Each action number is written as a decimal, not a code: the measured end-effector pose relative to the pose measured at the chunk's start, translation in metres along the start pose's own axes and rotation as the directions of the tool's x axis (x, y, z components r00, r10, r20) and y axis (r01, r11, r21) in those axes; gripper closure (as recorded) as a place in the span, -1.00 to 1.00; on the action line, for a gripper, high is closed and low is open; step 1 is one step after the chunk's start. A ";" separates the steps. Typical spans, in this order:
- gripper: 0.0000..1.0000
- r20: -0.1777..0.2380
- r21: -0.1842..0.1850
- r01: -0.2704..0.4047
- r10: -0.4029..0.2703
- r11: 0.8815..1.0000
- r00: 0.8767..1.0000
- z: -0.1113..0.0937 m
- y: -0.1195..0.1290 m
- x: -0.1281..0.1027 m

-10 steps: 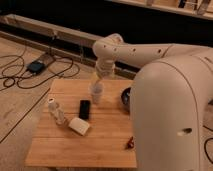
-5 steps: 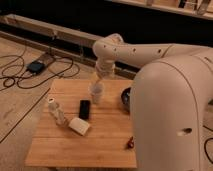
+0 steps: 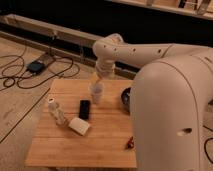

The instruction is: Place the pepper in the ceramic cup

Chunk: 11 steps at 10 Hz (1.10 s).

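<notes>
On the wooden table (image 3: 50, 150), from the left, I see a small clear bottle (image 3: 57, 111), a flat black rectangular object (image 3: 85, 109) and a white oblong block (image 3: 79, 126). My gripper (image 3: 98, 82) hangs directly over the small pale ceramic cup (image 3: 96, 94); whether it is open or closed I cannot tell. The slender dark-red pepper (image 3: 130, 143) lies at the near right edge, well apart from the cup

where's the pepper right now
In the camera view the pepper lies on the table at its near right corner, beside the robot's body, away from the gripper hovering over the ceramic cup.
</notes>
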 end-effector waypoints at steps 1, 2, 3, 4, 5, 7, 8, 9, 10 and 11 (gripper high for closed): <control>-0.44 -0.007 0.003 -0.013 0.013 1.000 1.000 -0.001 -0.002 0.004; -0.44 -0.024 0.013 -0.042 0.043 0.999 0.999 -0.005 -0.007 0.017; -0.44 -0.032 0.021 -0.070 0.071 0.997 0.997 -0.009 -0.012 0.029; -0.44 -0.036 0.031 -0.113 0.114 0.993 0.993 -0.016 -0.016 0.047; -0.44 -0.037 0.037 -0.146 0.148 0.989 0.988 -0.021 -0.018 0.062; -0.44 -0.043 0.047 -0.209 0.211 0.977 0.976 -0.028 -0.017 0.097; -0.44 -0.055 0.051 -0.249 0.252 0.967 0.966 -0.029 -0.015 0.122; -0.44 -0.072 0.053 -0.290 0.293 0.956 0.953 -0.029 -0.013 0.146; -0.44 -0.087 0.052 -0.329 0.332 0.943 0.939 -0.027 -0.011 0.168; -0.44 -0.103 0.053 -0.370 0.374 0.928 0.922 -0.025 -0.009 0.190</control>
